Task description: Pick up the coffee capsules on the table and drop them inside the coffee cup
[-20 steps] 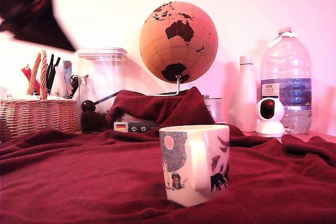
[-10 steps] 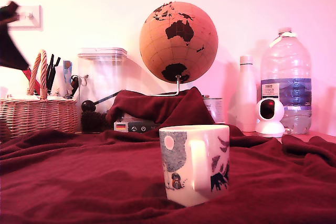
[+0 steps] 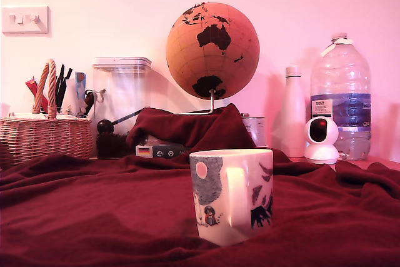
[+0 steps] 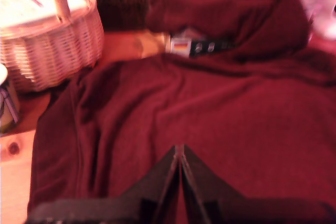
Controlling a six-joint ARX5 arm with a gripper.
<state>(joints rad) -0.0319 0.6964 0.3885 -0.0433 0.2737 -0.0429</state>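
I am watching my tool point(image 4: 179, 153), jaws clenched on nothing, having swung out of the exterior view, hovering over the dark red cloth point(image 4: 210, 108) with no capsule visible below it, the white printed ceramic mug point(image 3: 232, 195) standing elsewhere.

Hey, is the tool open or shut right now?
Shut. In the wrist view the tool has its two dark fingers pressed together at the tips with nothing between them, above the red cloth.
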